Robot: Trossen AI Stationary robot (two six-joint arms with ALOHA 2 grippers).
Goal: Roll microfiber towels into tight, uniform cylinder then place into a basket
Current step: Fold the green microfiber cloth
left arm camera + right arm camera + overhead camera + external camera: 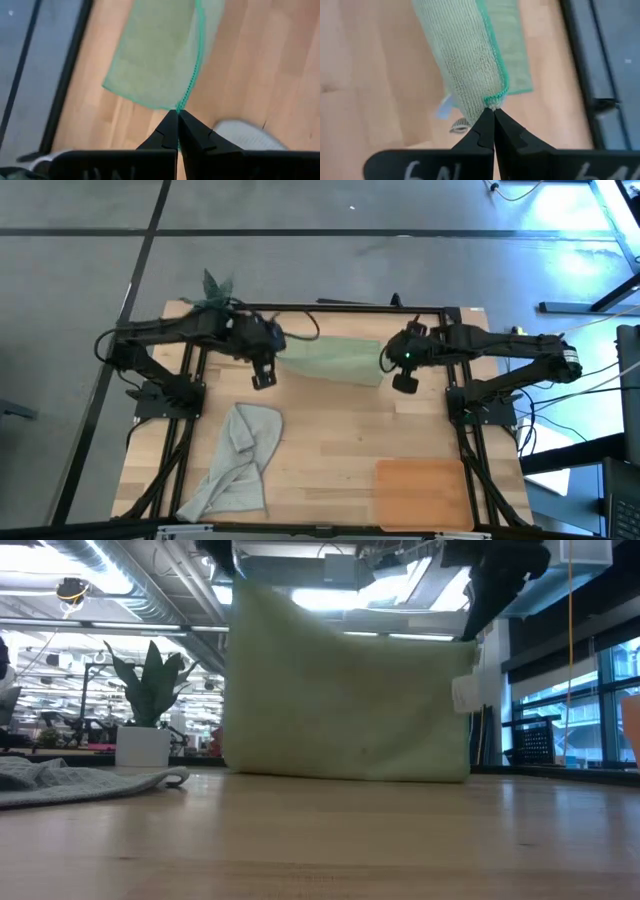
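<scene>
The sage green microfiber towel [345, 705] hangs as a broad sheet between my two grippers over the far middle of the table [340, 435]. A small white tag [464, 692] shows at its right edge. My left gripper [268, 370] is shut on its upper left corner. My right gripper [398, 372] is shut on its upper right corner. The light grey towel [240, 460] lies crumpled on the near left of the table. The orange-brown basket [422, 492] sits at the near right, with nothing in it. My left gripper pinches the green towel's upper left corner [177, 107], at the stitched hem, between its two fingertips, slanting down from above. The towel hangs below it; the lower edge [345, 776] touches the table. My right gripper pinches the green towel's upper right corner [493, 102] at the hem, only at its fingertips, slanting down from above. The cloth hangs below the fingers, its top edge [360, 612] drawn nearly straight toward the other gripper.
A white plant pot [143, 745] with a green plant stands at the far left corner. Black frame rails [330, 308] run along the table's far edge and sides. Bare wood lies between the grey towel and the basket.
</scene>
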